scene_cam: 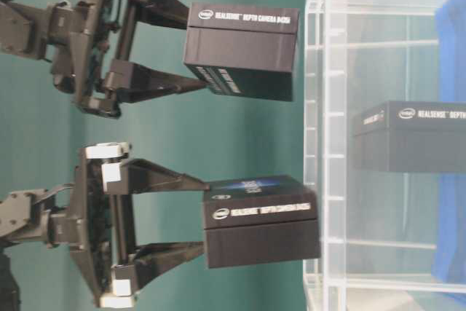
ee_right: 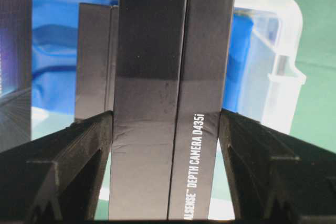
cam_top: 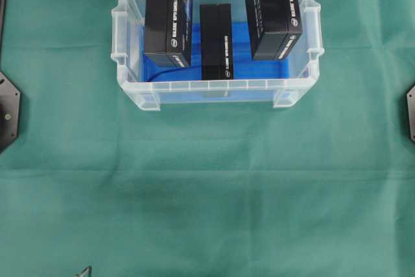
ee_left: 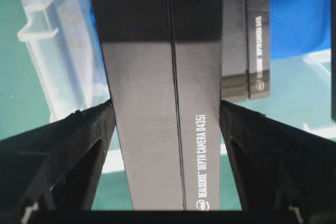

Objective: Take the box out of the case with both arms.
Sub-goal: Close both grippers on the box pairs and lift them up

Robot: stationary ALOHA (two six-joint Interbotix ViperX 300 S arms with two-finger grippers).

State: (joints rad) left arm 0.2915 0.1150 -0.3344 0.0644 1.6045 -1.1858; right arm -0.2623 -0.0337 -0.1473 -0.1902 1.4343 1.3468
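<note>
Each of my two grippers grips a black RealSense box, both raised over the case [cam_top: 201, 87], a clear plastic bin with a blue liner. My left gripper [ee_left: 167, 111], the one with white parts [scene_cam: 202, 218], is shut on the left box [cam_top: 167, 27] [scene_cam: 258, 220]. My right gripper [ee_right: 165, 119] [scene_cam: 193, 52] is shut on the right box [cam_top: 275, 21] [scene_cam: 244, 49]. The lower ends of both held boxes hang about level with the case's rim [scene_cam: 320, 143]. A third black box [cam_top: 216, 40] [scene_cam: 411, 136] stands inside the case between them.
Green cloth [cam_top: 207, 192] covers the table in front of the case. Black mounts sit at the left edge [cam_top: 8, 111] and the right edge [cam_top: 410, 113]. A small dark object [cam_top: 84, 270] pokes in at the bottom edge.
</note>
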